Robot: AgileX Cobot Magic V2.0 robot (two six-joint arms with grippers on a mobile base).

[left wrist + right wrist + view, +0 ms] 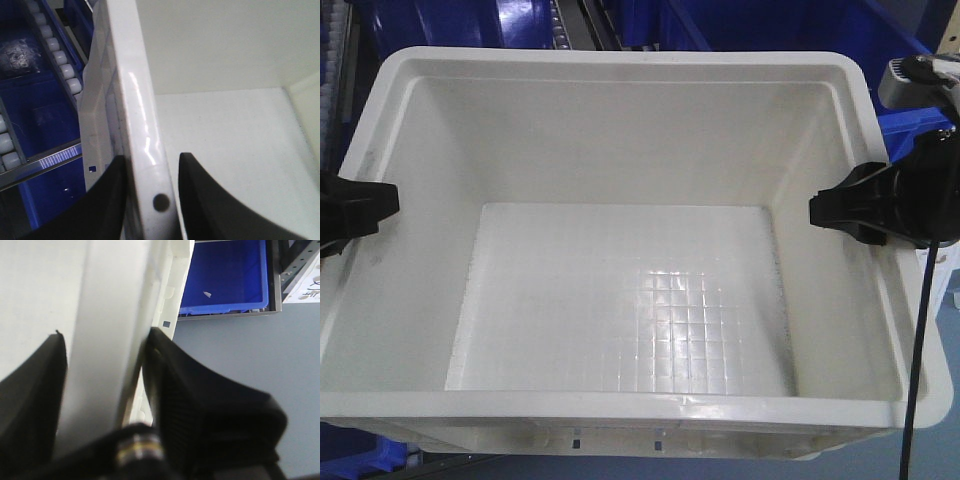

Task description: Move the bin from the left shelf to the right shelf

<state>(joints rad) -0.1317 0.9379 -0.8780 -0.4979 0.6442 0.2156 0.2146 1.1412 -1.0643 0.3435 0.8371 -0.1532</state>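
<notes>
Subject: a white bin [620, 150], open and with nothing in it, spans the gap between the two arms.
Left tool: the left tool [350, 210] is closed over the bin's left rim [145, 125], with one black finger against the outer face and one against the inner wall.
Right tool: the right tool [860, 205] clamps the right rim [110, 300] the same way, one finger inside and one outside.
Key relation: the bin's long axis runs straight from one tool to the other, so each tool holds a short end. Neither arm is nearer; both are in contact.
Bin relative to tools: it lies inboard of both, with its floor below the level of the fingers and its near and far walls to either side of the line between them.
Outboard of left tool: a roller track [55, 55] over blue containers.
Outboard of right tool: a blue bin [225, 275] on a rack and the grey floor [240, 350].
Coming move, as judged: a sideways carry towards the right tool's outboard side, with both arms keeping their spacing so neither rim slips.
Support: what lies under the bin cannot be made out.
</notes>
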